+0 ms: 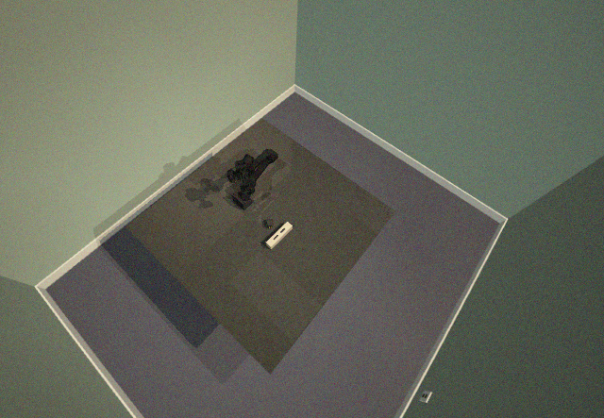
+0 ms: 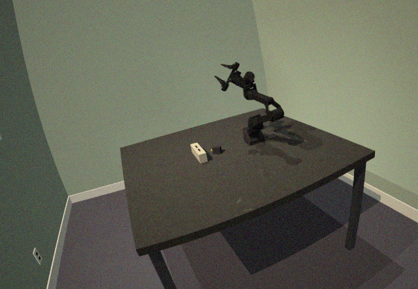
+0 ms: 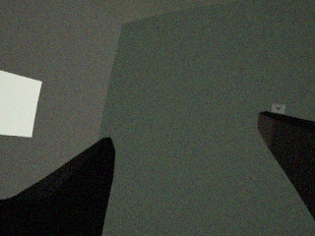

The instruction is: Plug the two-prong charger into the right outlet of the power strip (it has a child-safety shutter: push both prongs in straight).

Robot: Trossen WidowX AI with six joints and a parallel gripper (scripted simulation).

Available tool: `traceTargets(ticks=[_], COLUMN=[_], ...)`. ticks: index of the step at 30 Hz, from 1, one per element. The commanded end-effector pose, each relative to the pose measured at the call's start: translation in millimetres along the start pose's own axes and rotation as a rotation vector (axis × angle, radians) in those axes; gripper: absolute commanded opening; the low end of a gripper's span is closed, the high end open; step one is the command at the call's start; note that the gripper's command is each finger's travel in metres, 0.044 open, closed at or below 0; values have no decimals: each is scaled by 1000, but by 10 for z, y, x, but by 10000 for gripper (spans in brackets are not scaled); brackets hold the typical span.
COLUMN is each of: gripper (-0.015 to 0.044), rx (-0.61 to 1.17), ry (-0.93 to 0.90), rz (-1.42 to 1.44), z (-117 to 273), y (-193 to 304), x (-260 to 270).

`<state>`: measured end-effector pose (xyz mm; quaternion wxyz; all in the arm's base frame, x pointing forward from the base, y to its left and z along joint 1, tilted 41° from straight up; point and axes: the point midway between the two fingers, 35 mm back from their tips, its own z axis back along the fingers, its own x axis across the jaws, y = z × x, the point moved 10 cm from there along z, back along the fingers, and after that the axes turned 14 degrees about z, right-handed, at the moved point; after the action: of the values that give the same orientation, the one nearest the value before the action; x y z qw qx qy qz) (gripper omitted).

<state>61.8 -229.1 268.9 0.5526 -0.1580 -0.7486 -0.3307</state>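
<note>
Black charger [image 1: 267,223] [image 2: 216,149] on the tabletop, well below the raised gripper [image 2: 217,70] [image 3: 186,127], its fingers wide apart.

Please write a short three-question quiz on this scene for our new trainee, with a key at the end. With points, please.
1. True or false: the charger [image 1: 267,223] [image 2: 216,149] is plugged into the power strip [image 1: 278,235] [image 2: 198,152].
2. Is the gripper [image 2: 217,70] [image 3: 187,133]: (a) shut on the charger, (b) open above the table [image 1: 311,199] [image 2: 189,188], or (c) resting on the power strip?
3. Fill in: the top of the power strip shows ____ dark outlets.

Key: 1 false; 2 b; 3 two.
</note>
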Motion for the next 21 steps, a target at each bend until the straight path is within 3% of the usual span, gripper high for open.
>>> traceTargets(ticks=[1, 21], gripper=[426, 440], rx=[0, 114], ry=[3, 398], rz=[1, 189], z=[-5, -500], y=[-1, 86], x=[-4, -568])
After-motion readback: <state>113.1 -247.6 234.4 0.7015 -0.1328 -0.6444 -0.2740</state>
